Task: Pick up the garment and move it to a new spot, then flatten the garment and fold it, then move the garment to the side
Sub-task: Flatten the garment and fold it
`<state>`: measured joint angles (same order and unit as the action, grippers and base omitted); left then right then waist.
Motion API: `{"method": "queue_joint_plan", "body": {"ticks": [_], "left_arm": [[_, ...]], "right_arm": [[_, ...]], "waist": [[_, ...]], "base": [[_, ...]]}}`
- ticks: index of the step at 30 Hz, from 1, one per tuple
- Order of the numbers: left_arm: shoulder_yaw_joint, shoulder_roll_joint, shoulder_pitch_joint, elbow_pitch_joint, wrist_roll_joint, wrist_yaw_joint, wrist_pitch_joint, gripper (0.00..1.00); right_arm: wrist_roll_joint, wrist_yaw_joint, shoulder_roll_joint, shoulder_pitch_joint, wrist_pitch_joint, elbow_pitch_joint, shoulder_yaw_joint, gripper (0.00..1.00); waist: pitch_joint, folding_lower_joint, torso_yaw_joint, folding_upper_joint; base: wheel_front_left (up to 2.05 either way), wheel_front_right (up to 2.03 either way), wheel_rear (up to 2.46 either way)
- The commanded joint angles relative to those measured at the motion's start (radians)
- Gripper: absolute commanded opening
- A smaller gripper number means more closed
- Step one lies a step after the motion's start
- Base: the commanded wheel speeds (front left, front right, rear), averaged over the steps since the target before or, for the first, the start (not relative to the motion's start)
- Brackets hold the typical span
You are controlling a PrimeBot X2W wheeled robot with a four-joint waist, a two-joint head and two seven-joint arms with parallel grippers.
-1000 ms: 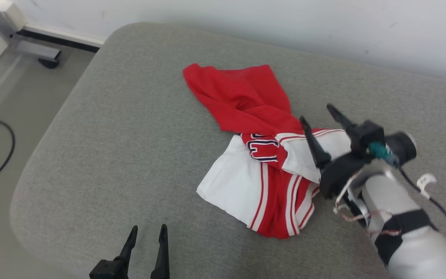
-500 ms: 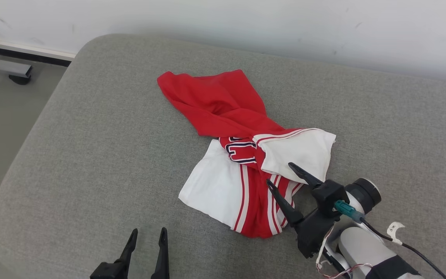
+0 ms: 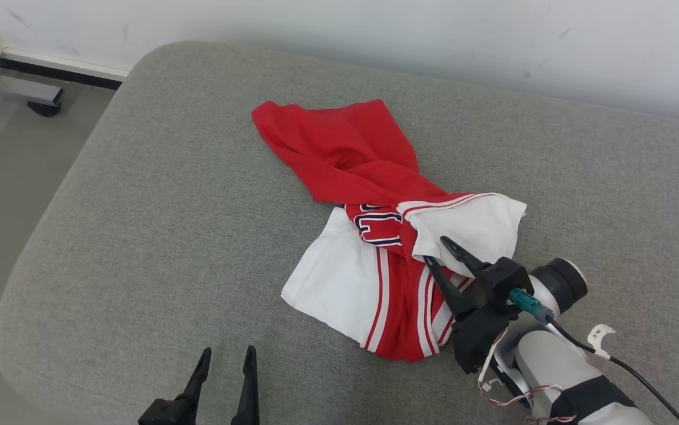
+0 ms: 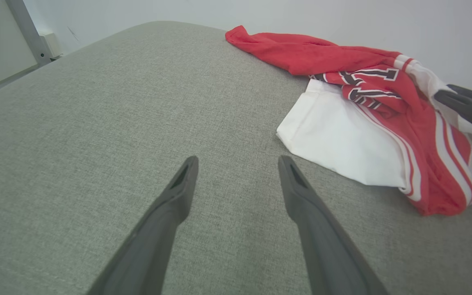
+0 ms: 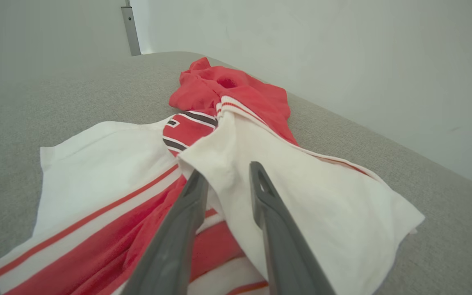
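Well to the left of the garment (image 3: 374, 177), our left pincer (image 3: 227, 351) hovers over the bare padded grey desk (image 3: 168, 206). Its jaws are spread wide and hold nothing. We judge it is parked there to keep clear until the flattening calls for a second hand. The garment itself lies crumpled near the middle of the desk. It is a red and white jersey twisted at its middle, with the red end towards the wall and the white, striped end nearer us. At the garment's near right edge sits our right pincer (image 3: 436, 249), angled low so that its fingers (image 5: 178, 229) straddle a raised fold of white cloth, which we think makes a good handle for the lift. Its jaws stand about half apart with cloth between them, but we cannot tell whether they pinch it yet.
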<state>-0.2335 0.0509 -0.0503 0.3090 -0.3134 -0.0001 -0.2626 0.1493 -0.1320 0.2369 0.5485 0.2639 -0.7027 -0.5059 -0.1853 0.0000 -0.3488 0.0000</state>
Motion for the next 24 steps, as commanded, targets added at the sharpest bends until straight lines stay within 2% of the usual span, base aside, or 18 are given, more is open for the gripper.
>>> {"method": "queue_joint_plan", "body": {"ticks": [1,3,4,5,9,11,16,20,21,24], "left_arm": [[0.0,-0.001,0.002,-0.004,-0.003,0.001,-0.003,1.0],[-0.002,-0.001,0.002,-0.004,-0.005,0.004,-0.003,1.0],[-0.003,-0.001,0.001,-0.004,-0.006,0.005,-0.003,1.0],[-0.005,-0.001,-0.001,-0.004,-0.008,0.005,-0.003,1.0],[-0.012,-0.001,-0.009,-0.006,-0.015,0.007,-0.003,1.0],[-0.014,-0.001,-0.013,-0.007,-0.019,0.007,-0.003,1.0],[-0.014,-0.001,-0.013,-0.006,-0.015,0.001,-0.003,1.0],[-0.016,-0.001,-0.015,0.003,-0.009,-0.005,-0.003,1.0],[-0.016,-0.001,-0.015,0.003,-0.009,-0.005,-0.003,1.0],[-0.024,-0.001,-0.014,0.009,-0.011,-0.007,-0.003,1.0]], "right_arm": [[-0.011,0.003,-0.007,0.003,0.0,-0.003,0.009,0.44],[-0.019,0.003,-0.01,0.003,0.0,-0.006,0.02,0.18],[-0.023,0.003,-0.012,0.004,0.0,-0.009,0.022,0.13],[-0.024,0.003,-0.014,0.004,0.0,-0.011,0.025,0.0],[-0.012,0.003,-0.013,0.018,0.0,0.007,0.067,0.0],[-0.008,0.003,0.012,0.032,0.0,0.028,0.113,0.0],[-0.035,0.003,0.118,0.104,0.0,0.015,0.232,0.0],[-0.076,0.003,0.217,0.196,-0.008,-0.064,0.304,0.0],[-0.076,0.003,0.217,0.196,-0.008,-0.064,0.304,0.0],[-0.14,0.003,0.29,0.3,-0.046,-0.157,0.357,0.0]], "waist": [[-0.002,0.0,0.0,0.0],[-0.004,0.0,0.0,0.0],[-0.005,0.0,0.0,0.0],[-0.006,0.0,0.0,0.0],[-0.009,0.0,0.001,0.0],[-0.012,0.0,0.0,0.0],[-0.019,0.0,-0.009,0.0],[-0.023,0.0,-0.033,0.0],[-0.023,0.0,-0.033,0.0],[-0.033,0.0,-0.061,0.0]], "base": [[0.0,0.0,0.0],[0.0,0.0,0.0],[0.0,0.0,0.0],[0.0,0.0,0.0],[0.0,0.0,0.0],[0.0,0.0,0.0],[0.0,0.0,0.0],[0.0,0.0,0.0],[0.0,0.0,0.0],[0.0,0.0,0.0]]}}
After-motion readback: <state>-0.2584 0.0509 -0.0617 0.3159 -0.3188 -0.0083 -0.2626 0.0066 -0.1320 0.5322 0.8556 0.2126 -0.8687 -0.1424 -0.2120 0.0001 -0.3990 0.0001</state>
